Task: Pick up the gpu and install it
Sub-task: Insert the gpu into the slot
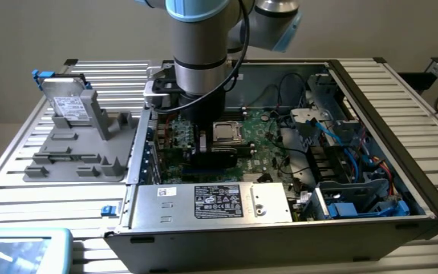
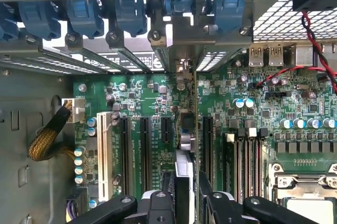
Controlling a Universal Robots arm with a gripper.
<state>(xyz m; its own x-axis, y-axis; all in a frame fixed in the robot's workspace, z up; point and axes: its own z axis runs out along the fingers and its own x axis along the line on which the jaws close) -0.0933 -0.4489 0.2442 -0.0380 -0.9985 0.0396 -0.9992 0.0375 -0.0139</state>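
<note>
gpu, place: the gpu is inside the open computer case, held over the motherboard in the row of expansion slots, between two black slots.
gpu, heading: it stands on edge, so the wrist view sees just a thin strip. Its long axis runs parallel to the slots, and one end points at the case's rear wall, where the blue latches sit.
gpu, seating: whether its lower edge is in a slot cannot be told.
gripper: the gripper reaches straight down into the case, and its black fingers pinch the gpu from both flat sides.
writing: the power supply carries a black-and-white label and a small white sticker; the text is too small to read. The hard drive has a white label, also unreadable. Fine white print runs along the slots; it cannot be read.
edges near the card: the rear wall is just beyond the card's far end. A white slot lies past the black ones on one side, and the CPU socket is on the other.
room inside the case: a braided cable plugs in at the board's edge, apart from the card. Blue cables crowd the exterior view's right half.
outside the case: the hard drive stands upright on a grey fixture at the exterior view's left, well apart from the arm.
</note>
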